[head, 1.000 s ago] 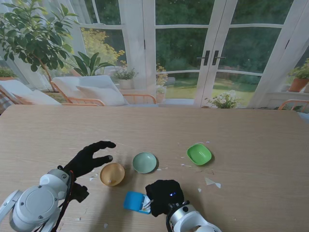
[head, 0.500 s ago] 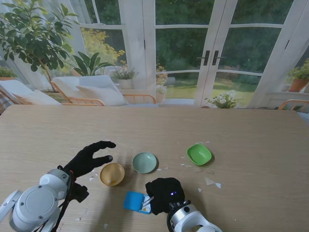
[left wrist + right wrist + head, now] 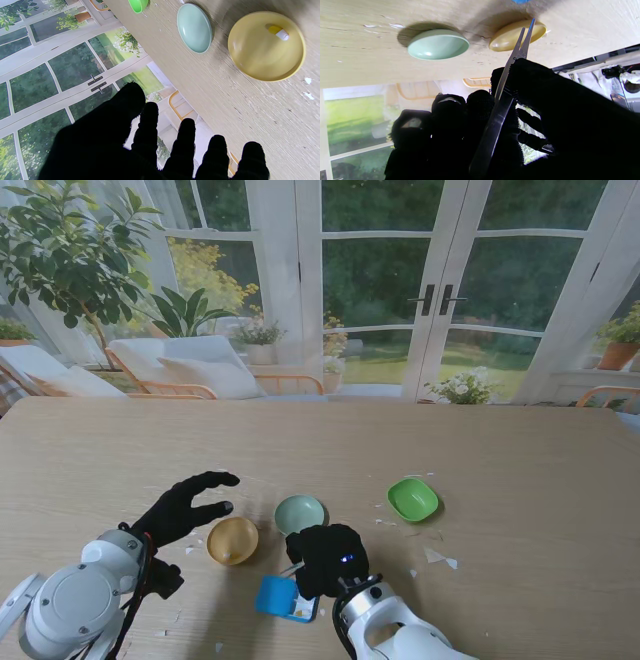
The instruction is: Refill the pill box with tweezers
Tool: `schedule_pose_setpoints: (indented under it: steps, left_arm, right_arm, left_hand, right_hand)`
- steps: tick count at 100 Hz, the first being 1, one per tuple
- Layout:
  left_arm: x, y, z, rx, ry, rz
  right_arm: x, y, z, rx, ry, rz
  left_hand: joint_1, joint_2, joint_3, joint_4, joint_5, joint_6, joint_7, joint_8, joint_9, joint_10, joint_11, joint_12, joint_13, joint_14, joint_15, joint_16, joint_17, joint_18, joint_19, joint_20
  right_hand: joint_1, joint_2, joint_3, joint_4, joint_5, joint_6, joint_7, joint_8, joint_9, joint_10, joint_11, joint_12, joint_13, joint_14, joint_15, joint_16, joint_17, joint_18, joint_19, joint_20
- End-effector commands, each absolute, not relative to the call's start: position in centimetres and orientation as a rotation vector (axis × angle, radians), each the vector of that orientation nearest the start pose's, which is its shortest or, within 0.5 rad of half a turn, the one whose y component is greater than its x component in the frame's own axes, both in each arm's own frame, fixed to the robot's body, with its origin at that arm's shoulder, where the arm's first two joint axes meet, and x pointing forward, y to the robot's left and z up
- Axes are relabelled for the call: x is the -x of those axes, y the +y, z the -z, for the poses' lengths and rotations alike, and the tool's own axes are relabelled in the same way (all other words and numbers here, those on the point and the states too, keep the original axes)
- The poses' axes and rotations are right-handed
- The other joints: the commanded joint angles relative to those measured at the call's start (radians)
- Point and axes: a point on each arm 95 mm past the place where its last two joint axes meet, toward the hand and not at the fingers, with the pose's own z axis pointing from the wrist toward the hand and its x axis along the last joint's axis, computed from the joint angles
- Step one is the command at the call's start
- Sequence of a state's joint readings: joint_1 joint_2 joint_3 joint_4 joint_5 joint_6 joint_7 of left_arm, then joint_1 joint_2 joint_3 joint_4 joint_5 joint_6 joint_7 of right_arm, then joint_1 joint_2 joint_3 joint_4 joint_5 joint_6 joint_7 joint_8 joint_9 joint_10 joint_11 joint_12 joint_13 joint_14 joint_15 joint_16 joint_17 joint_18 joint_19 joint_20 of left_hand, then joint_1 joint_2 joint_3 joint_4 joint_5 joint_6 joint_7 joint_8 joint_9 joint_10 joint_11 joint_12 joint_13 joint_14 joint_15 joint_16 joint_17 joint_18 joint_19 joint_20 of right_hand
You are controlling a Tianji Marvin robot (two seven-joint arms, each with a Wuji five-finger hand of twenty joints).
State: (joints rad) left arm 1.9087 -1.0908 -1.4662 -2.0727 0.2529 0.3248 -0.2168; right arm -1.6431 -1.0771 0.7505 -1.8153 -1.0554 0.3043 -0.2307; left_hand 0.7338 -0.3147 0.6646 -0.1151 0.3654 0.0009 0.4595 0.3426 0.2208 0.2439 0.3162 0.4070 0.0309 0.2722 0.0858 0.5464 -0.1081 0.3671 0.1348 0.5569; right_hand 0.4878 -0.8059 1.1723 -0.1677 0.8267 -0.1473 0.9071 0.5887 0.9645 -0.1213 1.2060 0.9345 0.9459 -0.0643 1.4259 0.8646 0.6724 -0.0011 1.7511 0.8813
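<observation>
Wooden table (image 3: pixel 520 470), tweezers (image 3: pixel 505 90) in right hand (image 3: pixel 325 560) (pinched)

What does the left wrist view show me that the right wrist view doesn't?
Only the left wrist view shows the yellow-and-white capsule lying in the yellow bowl, the green bowl, and the open left hand. Only the right wrist view shows the tweezers pinched in the right hand, tips empty. Both show the yellow bowl and the pale green bowl.
</observation>
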Motion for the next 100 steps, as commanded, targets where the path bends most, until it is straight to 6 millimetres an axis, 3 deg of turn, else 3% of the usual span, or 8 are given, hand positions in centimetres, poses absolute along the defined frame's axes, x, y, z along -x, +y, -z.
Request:
schedule_pose_setpoints:
  steps: [1, 53, 74, 100]
  left_arm:
    - [-31.8, 1.5, 26.9, 2.151, 1.064, 1.714]
    - [-32.5, 1.1, 27.0, 2.158, 1.098, 1.687]
    - [-32.6, 0.9, 27.0, 2.147, 1.107, 1.675]
    - [-32.4, 1.3, 26.8, 2.132, 1.083, 1.677]
  right_arm:
    - [-29.4, 15.6, 32.4, -1.089, 1.504, -1.699]
    - [-35.9, 20.5, 33.3, -1.196, 1.519, -1.762]
    - [-37.3, 21.7, 34.5, -1.231, 1.552, -1.760]
    - [-37.5, 23.2, 35.5, -1.248, 1.591, -1.785]
  left_hand:
    - [-0.003, -0.004, -0.003, 0.029, -0.033, -0.039, 0.004, -0.009, -0.011, -0.040, -0.001, -0.007, -0.022, -0.022, -0.010, -0.001, 0.000, -0.030, -0.023, 0.001]
    - [-0.005, -0.002, -0.006, 0.028, -0.030, -0.042, 0.002, -0.011, -0.015, -0.041, -0.006, -0.010, -0.022, -0.023, -0.011, -0.002, 0.000, -0.031, -0.023, 0.001]
    - [-0.004, -0.001, -0.008, 0.029, -0.030, -0.043, 0.002, -0.010, -0.016, -0.042, -0.009, -0.012, -0.021, -0.025, -0.012, -0.004, 0.000, -0.031, -0.023, 0.001]
    - [-0.005, -0.002, -0.006, 0.029, -0.028, -0.042, 0.002, -0.010, -0.014, -0.041, -0.009, -0.014, -0.022, -0.024, -0.011, -0.004, 0.000, -0.031, -0.024, 0.000]
  right_hand:
    - [0.059, 0.025, 0.051, 0.066, 0.020, -0.066, 0.045, 0.009, -0.011, -0.034, 0.002, 0.004, -0.008, 0.011, 0.009, -0.001, -0.008, -0.015, 0.043, 0.010]
    - [0.053, 0.029, 0.043, 0.065, 0.018, -0.055, 0.041, 0.001, -0.009, -0.030, 0.004, -0.003, 0.000, 0.011, 0.011, 0.000, 0.000, -0.013, 0.047, 0.018]
    - [0.053, 0.028, 0.042, 0.066, 0.018, -0.051, 0.040, -0.002, -0.010, -0.027, 0.004, -0.006, 0.002, 0.011, 0.012, 0.000, 0.002, -0.012, 0.047, 0.019]
    - [0.052, 0.029, 0.038, 0.065, 0.015, -0.048, 0.037, -0.008, -0.011, -0.026, 0.004, -0.007, -0.001, 0.011, 0.009, -0.001, 0.002, -0.012, 0.047, 0.020]
